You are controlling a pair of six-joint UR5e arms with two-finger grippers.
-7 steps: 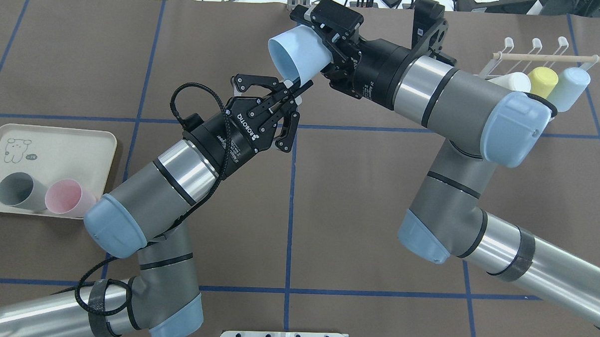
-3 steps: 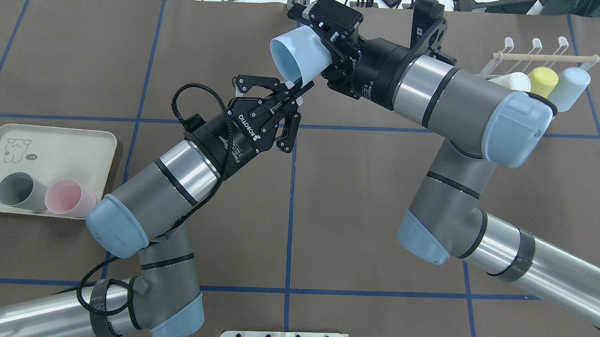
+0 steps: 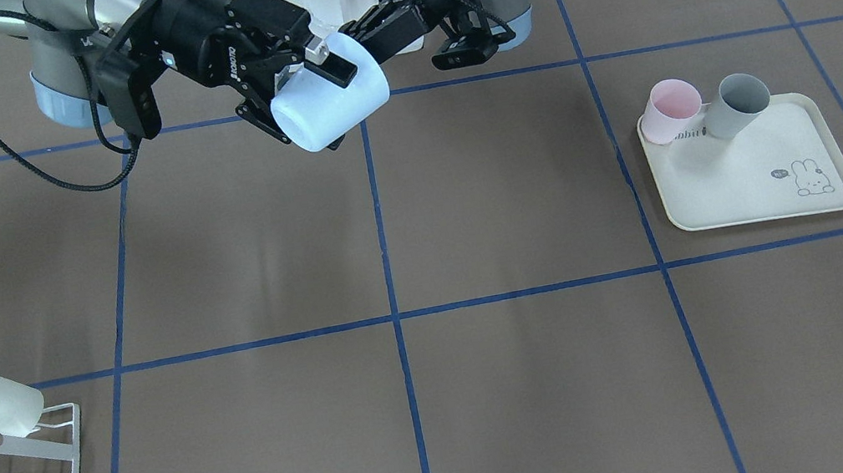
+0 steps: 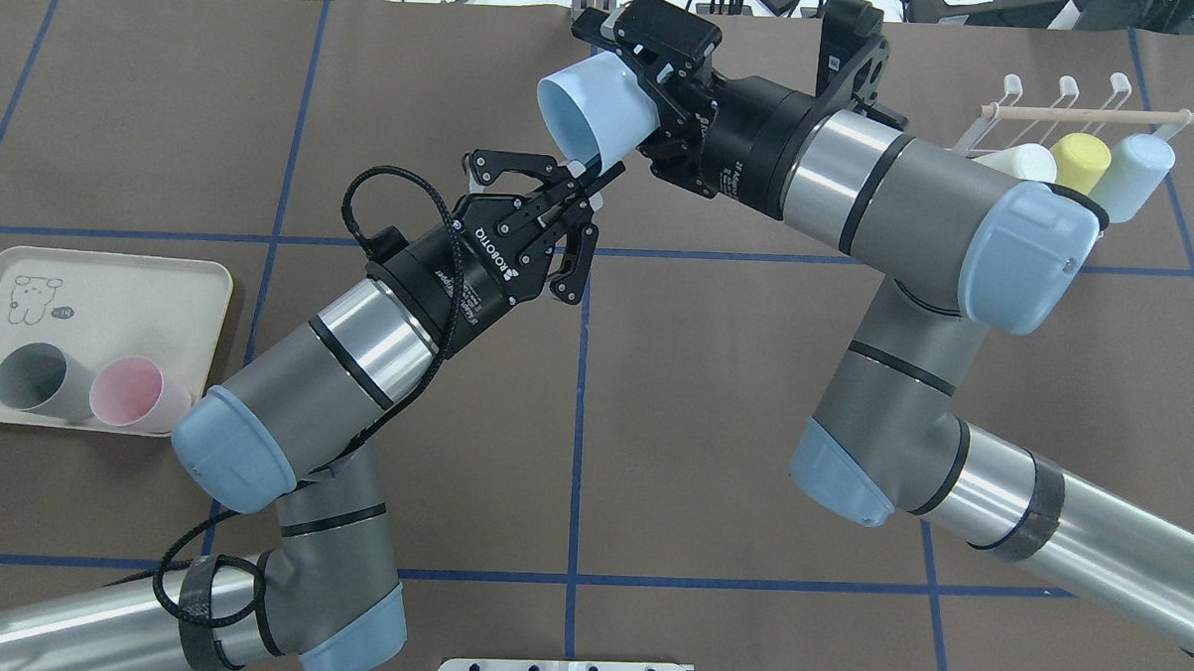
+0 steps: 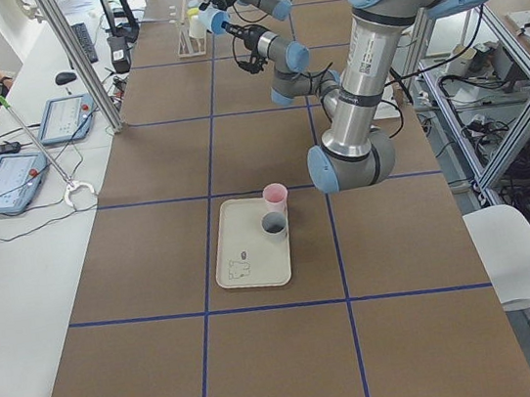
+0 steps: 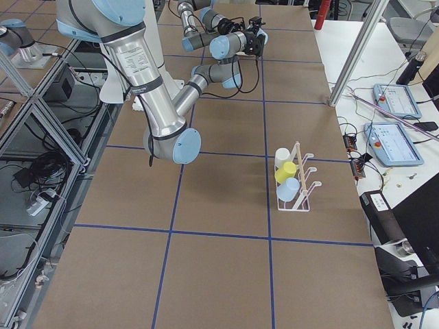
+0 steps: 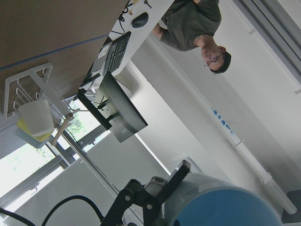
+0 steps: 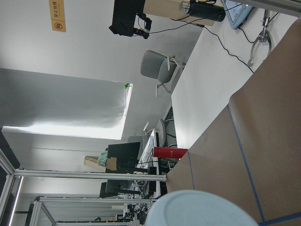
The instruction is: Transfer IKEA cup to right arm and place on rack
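Note:
A light-blue IKEA cup (image 4: 590, 102) (image 3: 330, 115) hangs on its side above the table's far middle, mouth towards the robot's left. My right gripper (image 4: 647, 91) (image 3: 309, 89) is open around its body, one finger above and one below. The left gripper (image 4: 598, 177) (image 3: 355, 31) reaches up from lower left, its fingertips closed together on the cup's lower rim. The cup's rim (image 7: 221, 207) fills the bottom of the left wrist view, its base (image 8: 202, 209) the bottom of the right wrist view. The white wire rack (image 4: 1081, 114) (image 3: 43, 465) stands far right, apart from both arms.
The rack carries a white cup (image 4: 1025, 162), a yellow cup (image 4: 1080, 159) and a pale blue cup (image 4: 1139, 171). A cream rabbit-print tray (image 4: 112, 289) at the left holds a grey cup (image 4: 34, 380) and a pink cup (image 4: 138, 394), both standing upright.
Both arms and the cup have shifted only a few pixels, the cup slightly up and right. Both grippers look unchanged.

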